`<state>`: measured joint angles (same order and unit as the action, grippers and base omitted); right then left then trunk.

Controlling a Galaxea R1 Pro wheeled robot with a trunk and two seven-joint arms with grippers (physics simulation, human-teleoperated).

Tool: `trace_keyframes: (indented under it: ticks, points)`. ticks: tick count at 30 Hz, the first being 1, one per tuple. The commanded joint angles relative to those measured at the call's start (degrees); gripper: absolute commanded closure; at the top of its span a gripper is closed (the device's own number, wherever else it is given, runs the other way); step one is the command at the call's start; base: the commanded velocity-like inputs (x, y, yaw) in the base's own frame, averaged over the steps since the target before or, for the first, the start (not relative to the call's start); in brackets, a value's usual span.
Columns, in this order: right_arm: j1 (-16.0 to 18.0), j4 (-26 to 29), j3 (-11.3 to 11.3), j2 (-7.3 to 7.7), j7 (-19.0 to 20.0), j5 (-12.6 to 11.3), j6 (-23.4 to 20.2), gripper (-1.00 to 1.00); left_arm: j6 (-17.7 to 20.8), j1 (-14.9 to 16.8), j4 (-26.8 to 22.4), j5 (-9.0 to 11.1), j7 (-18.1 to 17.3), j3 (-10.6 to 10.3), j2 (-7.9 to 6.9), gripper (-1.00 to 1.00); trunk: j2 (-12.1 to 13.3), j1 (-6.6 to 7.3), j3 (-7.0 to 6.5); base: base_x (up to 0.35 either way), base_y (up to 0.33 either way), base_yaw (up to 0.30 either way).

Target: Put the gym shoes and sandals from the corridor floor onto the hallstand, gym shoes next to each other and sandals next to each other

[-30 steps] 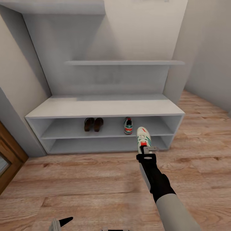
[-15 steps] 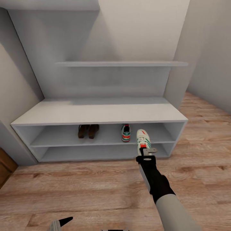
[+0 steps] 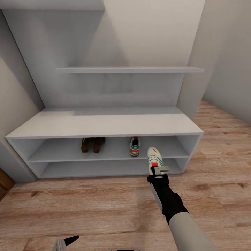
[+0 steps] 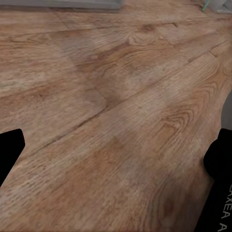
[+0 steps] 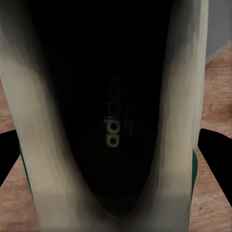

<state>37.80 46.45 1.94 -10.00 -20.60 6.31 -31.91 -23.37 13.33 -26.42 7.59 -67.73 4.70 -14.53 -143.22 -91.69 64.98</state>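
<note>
White with green stripes and an orange-red heel, one gym shoe is held by the right gripper at its heel end, its long axis running from the gripper toward the hallstand, toe pointing at the open shelves. It hangs above the corridor floor, just in front of the hallstand's front edge and toward its right end. In the right wrist view the same shoe's dark insole with pale lettering sits between the two black fingertips, which close on the shoe's sides. The second gym shoe rests on the upper shelf level, right of the middle, heel facing the front edge and toe pointing to the back wall. The two sandals stand touching side by side on the same shelf, left of the middle, well apart from that shoe, also lengthwise front to back. The left gripper hangs low over the floor planks with its dark fingers spread wide and nothing between them.
</note>
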Motion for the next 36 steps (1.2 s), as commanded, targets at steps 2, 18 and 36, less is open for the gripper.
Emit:
trace_keyframes:
  ticks: [2, 18, 36]
  points:
    - [0.0, 0.1, 0.1, 0.00, 0.0, 0.6, -0.5, 1.00, -0.3, 0.0, 0.1, 0.1, -0.2, 0.1, 0.02, -1.00, 0.0, 0.01, 0.05, 0.001, -0.001, 0.000]
    - [0.0, 0.1, 0.1, 0.00, 0.0, 0.6, -0.5, 1.00, -0.3, 0.0, 0.1, 0.1, -0.2, 0.0, 0.03, -1.00, 0.0, 0.01, 0.05, 0.076, 0.000, 0.000]
    - [0.0, 0.1, 0.1, 0.00, -0.1, 0.7, -0.5, 1.00, -0.2, 0.0, 0.1, 0.1, -0.2, -0.1, 0.03, -1.00, 0.0, 0.01, 0.05, 0.162, 0.000, 0.000]
